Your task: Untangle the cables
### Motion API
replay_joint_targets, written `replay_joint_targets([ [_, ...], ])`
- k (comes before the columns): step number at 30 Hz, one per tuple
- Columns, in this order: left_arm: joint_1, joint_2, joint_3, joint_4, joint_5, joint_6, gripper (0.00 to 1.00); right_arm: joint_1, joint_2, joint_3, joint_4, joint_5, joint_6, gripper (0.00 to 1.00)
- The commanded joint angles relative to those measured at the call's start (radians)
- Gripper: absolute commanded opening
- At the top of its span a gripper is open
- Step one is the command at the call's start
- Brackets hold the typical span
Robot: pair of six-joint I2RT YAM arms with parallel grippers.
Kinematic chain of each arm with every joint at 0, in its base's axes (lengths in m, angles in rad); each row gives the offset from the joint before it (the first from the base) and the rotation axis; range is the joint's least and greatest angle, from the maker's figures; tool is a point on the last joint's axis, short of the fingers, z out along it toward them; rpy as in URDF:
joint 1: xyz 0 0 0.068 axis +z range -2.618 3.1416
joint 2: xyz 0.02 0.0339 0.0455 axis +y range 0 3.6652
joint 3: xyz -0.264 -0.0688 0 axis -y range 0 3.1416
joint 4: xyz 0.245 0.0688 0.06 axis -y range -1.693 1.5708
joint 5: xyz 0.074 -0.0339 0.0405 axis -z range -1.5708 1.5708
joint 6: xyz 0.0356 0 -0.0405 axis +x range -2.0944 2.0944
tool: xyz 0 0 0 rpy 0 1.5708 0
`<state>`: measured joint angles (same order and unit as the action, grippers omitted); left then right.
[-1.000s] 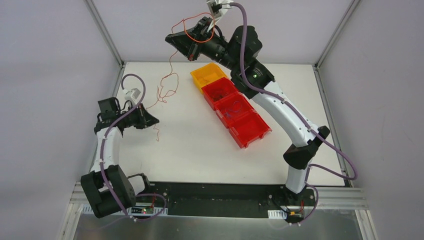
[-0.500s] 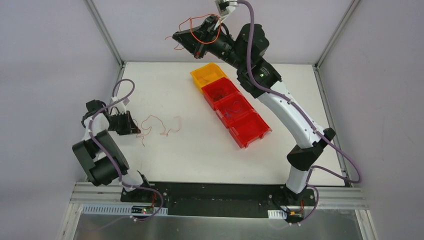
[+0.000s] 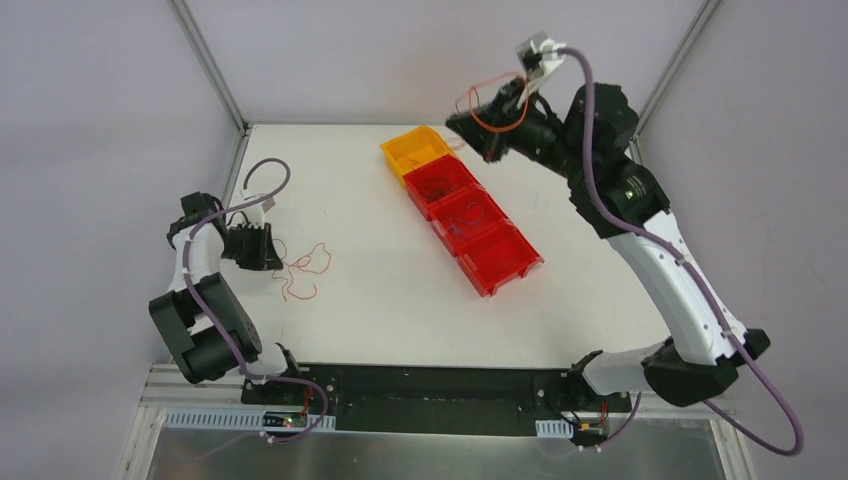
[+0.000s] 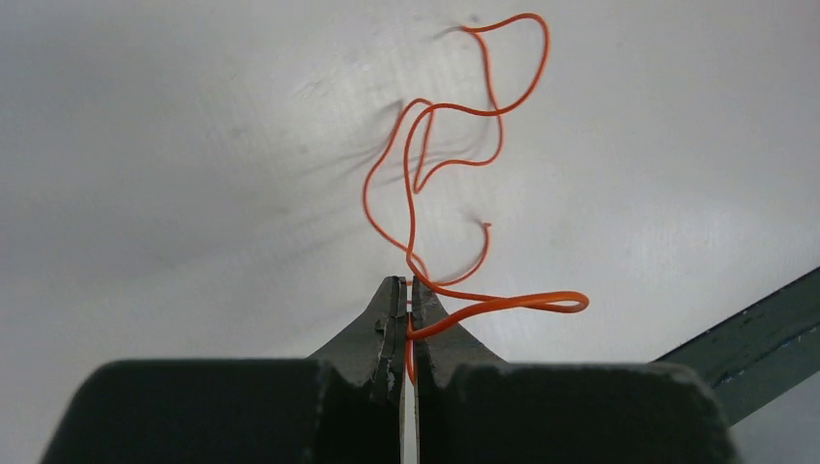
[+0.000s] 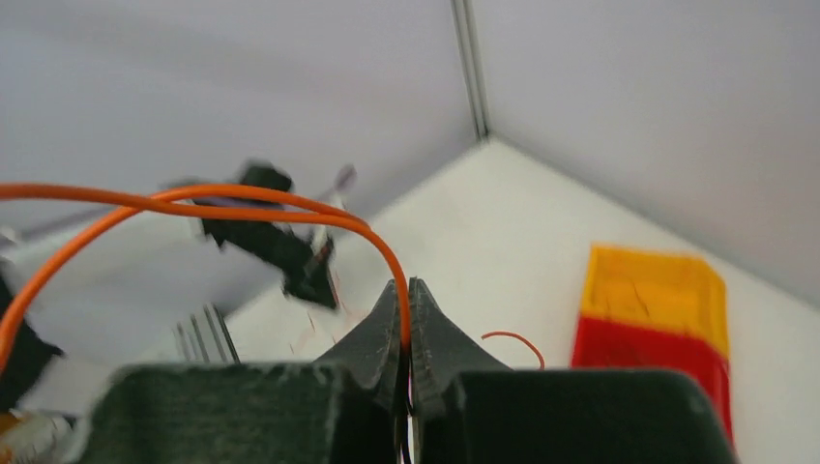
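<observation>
We are clamping 2 orange cables (image 4: 416, 174): left gripper (image 4: 406, 286) near the left edge of the table (image 3: 400, 300), right gripper (image 5: 407, 287) aloft near the yellow bin (image 3: 418, 150).

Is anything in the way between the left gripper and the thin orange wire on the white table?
Nothing visible. The left gripper is already shut on the thin orange wire, whose loose curls lie on the bare white table ahead. The right gripper holds a second orange wire in the air, far off.

Two orange cables (image 4: 522, 300), one yellow bin (image 3: 415, 150), seemingly three red bins (image 3: 505, 262).
</observation>
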<state>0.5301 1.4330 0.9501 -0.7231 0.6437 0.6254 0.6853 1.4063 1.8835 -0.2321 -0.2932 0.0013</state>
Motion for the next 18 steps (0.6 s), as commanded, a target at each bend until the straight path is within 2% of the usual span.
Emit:
replay_joint_targets([
  [1,-0.126,-0.108,0.04,-0.073,0.073,0.023,0.0,-0.071,-0.134,-0.273,-0.352,-0.029,-0.187,0.0],
  [4,-0.208,-0.143,0.044,-0.073,0.089,-0.008,0.0,-0.159,-0.227,-0.443,-0.465,-0.046,-0.321,0.0],
  [7,-0.257,-0.135,0.056,-0.073,0.111,-0.038,0.0,-0.234,-0.284,-0.58,-0.481,-0.069,-0.423,0.0],
  [12,-0.29,-0.076,0.104,-0.072,0.118,-0.079,0.0,-0.288,-0.257,-0.744,-0.36,-0.127,-0.47,0.0],
  [18,-0.296,-0.06,0.131,-0.073,0.109,-0.085,0.0,-0.301,-0.223,-0.834,-0.168,-0.166,-0.48,0.0],
])
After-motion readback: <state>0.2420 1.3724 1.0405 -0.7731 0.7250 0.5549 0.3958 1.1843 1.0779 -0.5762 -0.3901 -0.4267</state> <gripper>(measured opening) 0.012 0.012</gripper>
